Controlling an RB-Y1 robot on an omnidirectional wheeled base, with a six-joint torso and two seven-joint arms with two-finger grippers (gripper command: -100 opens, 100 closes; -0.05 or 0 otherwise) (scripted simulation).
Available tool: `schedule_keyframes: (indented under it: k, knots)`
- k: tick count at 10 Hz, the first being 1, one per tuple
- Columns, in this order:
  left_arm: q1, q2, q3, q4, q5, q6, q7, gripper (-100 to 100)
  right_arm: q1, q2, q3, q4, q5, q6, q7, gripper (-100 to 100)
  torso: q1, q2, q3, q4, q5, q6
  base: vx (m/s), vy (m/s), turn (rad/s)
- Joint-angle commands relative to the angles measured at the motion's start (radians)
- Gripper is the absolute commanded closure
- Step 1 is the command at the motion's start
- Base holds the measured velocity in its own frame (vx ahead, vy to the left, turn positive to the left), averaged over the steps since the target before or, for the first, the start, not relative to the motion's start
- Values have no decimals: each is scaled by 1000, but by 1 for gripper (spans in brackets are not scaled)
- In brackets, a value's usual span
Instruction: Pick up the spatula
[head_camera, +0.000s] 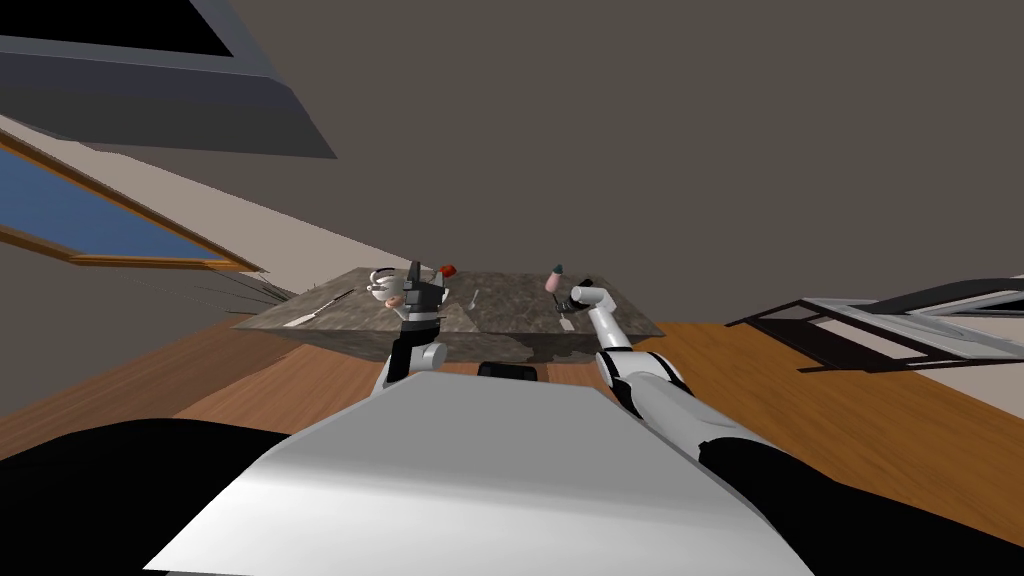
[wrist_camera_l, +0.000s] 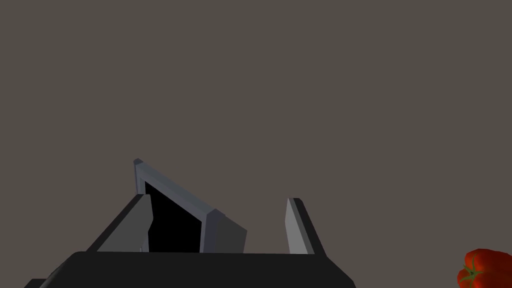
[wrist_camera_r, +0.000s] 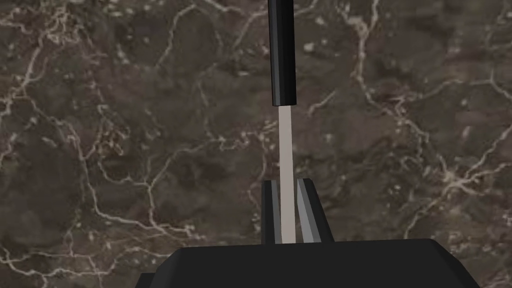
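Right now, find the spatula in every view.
Head: spatula on the table's right side, in the right gripper.
Left wrist: not in it.
Right wrist: pale shaft between the fingers, black handle beyond.
Shared landmark: the marble table, head and right wrist.

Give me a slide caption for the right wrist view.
Right gripper shut on the spatula by its pale shaft, black handle pointing away, over the dark marbled counter.

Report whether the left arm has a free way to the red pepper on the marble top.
Probably yes. The left end effector hangs open close beside the red pepper, with nothing between them. It points past the pepper toward the wall, though, so it would have to turn first.
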Motion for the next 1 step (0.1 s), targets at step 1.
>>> schedule_keyframes:
  k: [1]
  knots:
    - [0,0,0,0,0,0,0,0,0,0,0,0,0,0,0,0,0,0,0,0,0,0,0,0,0]
